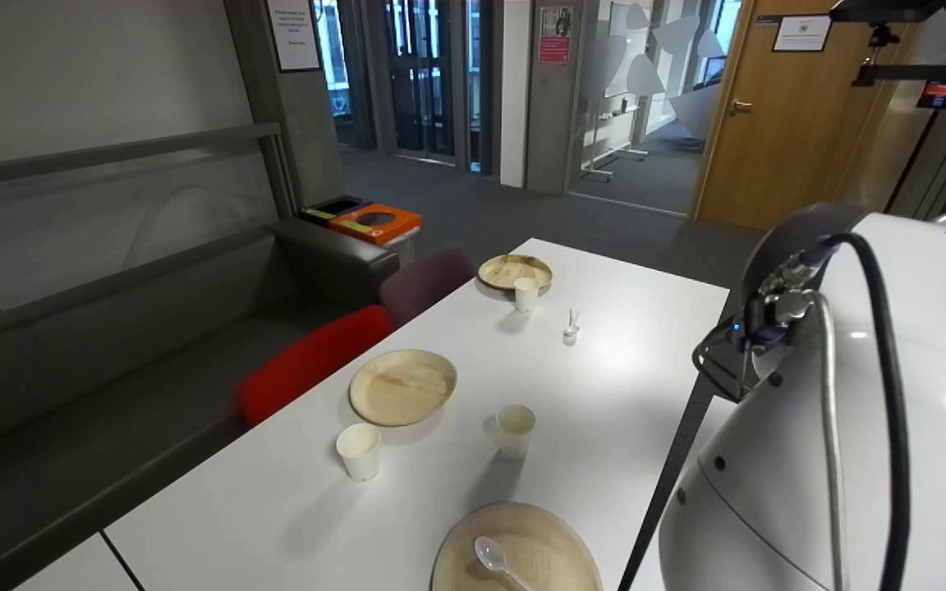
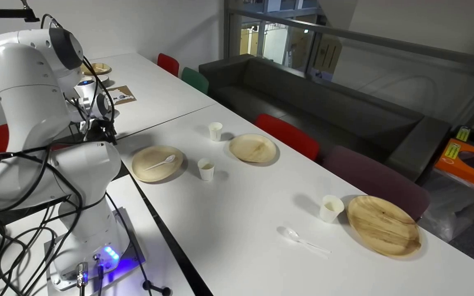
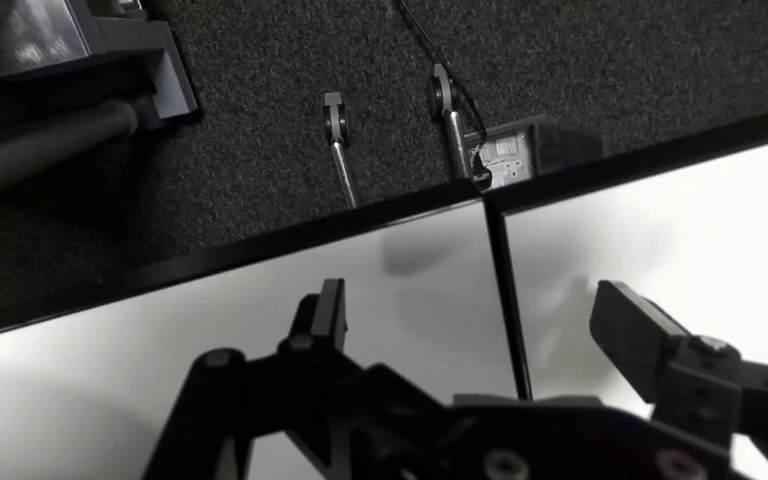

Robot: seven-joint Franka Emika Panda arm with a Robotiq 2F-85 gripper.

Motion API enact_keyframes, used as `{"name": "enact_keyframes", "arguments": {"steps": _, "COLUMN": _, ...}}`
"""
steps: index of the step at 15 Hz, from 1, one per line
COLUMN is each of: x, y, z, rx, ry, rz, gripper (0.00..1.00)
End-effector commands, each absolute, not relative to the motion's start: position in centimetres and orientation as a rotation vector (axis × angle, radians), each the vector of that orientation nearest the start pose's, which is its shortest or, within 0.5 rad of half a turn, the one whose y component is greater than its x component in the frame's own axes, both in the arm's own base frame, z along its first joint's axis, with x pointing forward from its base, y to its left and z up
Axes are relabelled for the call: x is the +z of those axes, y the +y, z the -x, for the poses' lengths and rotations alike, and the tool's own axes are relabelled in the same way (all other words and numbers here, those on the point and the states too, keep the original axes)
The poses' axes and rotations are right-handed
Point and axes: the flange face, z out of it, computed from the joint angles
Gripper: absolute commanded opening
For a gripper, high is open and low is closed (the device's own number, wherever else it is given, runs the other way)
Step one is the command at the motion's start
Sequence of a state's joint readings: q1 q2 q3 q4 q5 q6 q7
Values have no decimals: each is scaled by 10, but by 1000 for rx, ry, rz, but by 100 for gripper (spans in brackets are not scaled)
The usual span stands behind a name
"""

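Observation:
My gripper [image 3: 471, 297] is open in the wrist view, with nothing between its fingers. It points down above the white tables' seam and black edge. In an exterior view the gripper [image 2: 102, 133] hangs near the table edge, left of a round wooden plate [image 2: 146, 156] bearing a white spoon [image 2: 163, 162]. This plate [image 1: 555, 542] is partly cut off in an exterior view. Nearby are a pale cup [image 2: 206, 170], another cup [image 2: 215, 131] and an empty plate [image 2: 253, 148]. Farther away are a third cup [image 2: 331, 209], a loose white spoon [image 2: 298, 238] and a brown-streaked plate [image 2: 383, 226].
A further white table [image 2: 171, 88] holds a brown card [image 2: 124, 94] and another plate [image 2: 101, 68]. Red chairs [image 2: 288, 133] and a dark sofa [image 2: 323, 105] line the far side. Black cables [image 2: 23, 242] loop around the arm's base. An orange-topped bin [image 1: 378, 222] stands beyond the sofa.

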State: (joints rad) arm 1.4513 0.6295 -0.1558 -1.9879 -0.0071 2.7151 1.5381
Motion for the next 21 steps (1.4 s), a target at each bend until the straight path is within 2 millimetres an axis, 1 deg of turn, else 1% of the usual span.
{"name": "enact_keyframes", "arguments": {"steps": 1, "x": 200, "y": 605, "z": -181, "rx": -231, "ry": 395, "rz": 3016, "gripper": 100}}
{"name": "enact_keyframes", "arguments": {"steps": 2, "x": 206, "y": 607, "z": -185, "rx": -249, "ry": 400, "rz": 3028, "gripper": 100}}
{"name": "enact_keyframes", "arguments": {"steps": 3, "x": 207, "y": 605, "z": -191, "rx": -268, "ry": 405, "rz": 3062, "gripper": 100}}
{"name": "enact_keyframes", "arguments": {"steps": 5, "x": 205, "y": 595, "z": -203, "rx": -269, "ry": 409, "rz": 3128, "gripper": 100}}
{"name": "enact_keyframes", "arguments": {"steps": 6, "x": 202, "y": 586, "z": -207, "rx": -235, "ry": 394, "rz": 3153, "gripper": 100}}
{"name": "enact_keyframes", "arguments": {"steps": 9, "x": 189, "y": 557, "z": -220, "rx": -201, "ry": 421, "rz": 3211, "gripper": 100}}
{"name": "enact_keyframes", "arguments": {"steps": 12, "x": 174, "y": 524, "z": -236, "rx": -185, "ry": 433, "rz": 3233, "gripper": 100}}
{"name": "enact_keyframes", "arguments": {"steps": 15, "x": 162, "y": 494, "z": -246, "rx": -158, "ry": 431, "rz": 3252, "gripper": 100}}
{"name": "enact_keyframes", "arguments": {"steps": 18, "x": 156, "y": 468, "z": -250, "rx": -130, "ry": 418, "rz": 3254, "gripper": 100}}
{"name": "enact_keyframes", "arguments": {"steps": 21, "x": 155, "y": 447, "z": -251, "rx": -106, "ry": 414, "rz": 3236, "gripper": 100}}
